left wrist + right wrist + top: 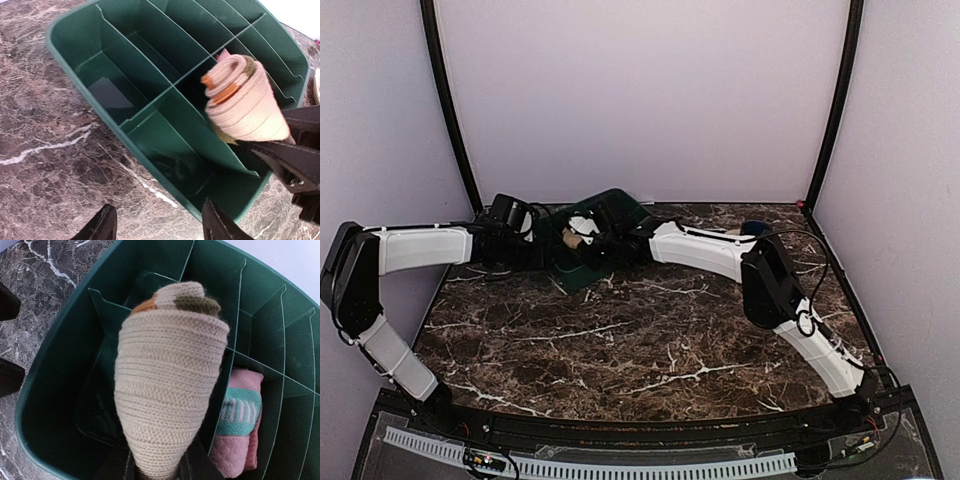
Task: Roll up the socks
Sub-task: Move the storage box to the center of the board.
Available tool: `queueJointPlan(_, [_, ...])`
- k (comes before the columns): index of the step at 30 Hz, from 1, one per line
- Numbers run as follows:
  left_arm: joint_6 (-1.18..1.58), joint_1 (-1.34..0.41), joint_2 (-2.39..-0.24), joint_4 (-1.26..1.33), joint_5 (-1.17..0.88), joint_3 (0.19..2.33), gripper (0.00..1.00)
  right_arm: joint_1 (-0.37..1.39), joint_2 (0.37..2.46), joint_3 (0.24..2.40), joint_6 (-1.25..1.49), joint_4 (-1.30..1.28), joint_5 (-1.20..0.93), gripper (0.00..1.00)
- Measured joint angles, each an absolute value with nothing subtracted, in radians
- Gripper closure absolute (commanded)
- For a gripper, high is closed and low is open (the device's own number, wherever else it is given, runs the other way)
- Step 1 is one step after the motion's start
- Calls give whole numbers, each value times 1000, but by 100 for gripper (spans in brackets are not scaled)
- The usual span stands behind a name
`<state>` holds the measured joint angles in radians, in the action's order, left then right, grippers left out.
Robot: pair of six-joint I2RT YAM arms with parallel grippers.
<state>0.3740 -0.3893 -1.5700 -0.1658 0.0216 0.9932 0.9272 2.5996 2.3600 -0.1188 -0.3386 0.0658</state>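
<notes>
Rolling looks done: the pink sock (240, 430) lies in the bin (45, 380), lower right; the right gripper (160, 467) clamps the tan roll (167, 385) over it, not yet dropped; left gripper (160, 225) spread, empty.

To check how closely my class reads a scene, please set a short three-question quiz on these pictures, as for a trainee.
1. True or false: the pink sock lies outside the green bin.
2. What do the right arm's jaws hold? A) nothing B) the rolled beige sock C) the pink sock
3. Fill the gap: the left arm's jaws stand ____ and empty beside the green bin.

Key: 1 false, as it sits in a compartment of the bin; 2 B; 3 open.
</notes>
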Motion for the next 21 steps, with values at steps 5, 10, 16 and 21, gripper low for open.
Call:
queueJointPlan(5, [378,-389,-1564,-150,73,984,39,920,2600,2354,-111,-337,66,100])
queueJointPlan(10, [379,-386,-1535,-143,128,971,39,916,2564,2281,-83,-302,65,100])
queueJointPlan(16, [386,-379,-1533,-127,169,971,39,916,2535,2254,-54,-335,63,100])
queueJointPlan(21, [395,-377,-1533,-124,193,971,39,916,2507,2232,-36,-397,63,100])
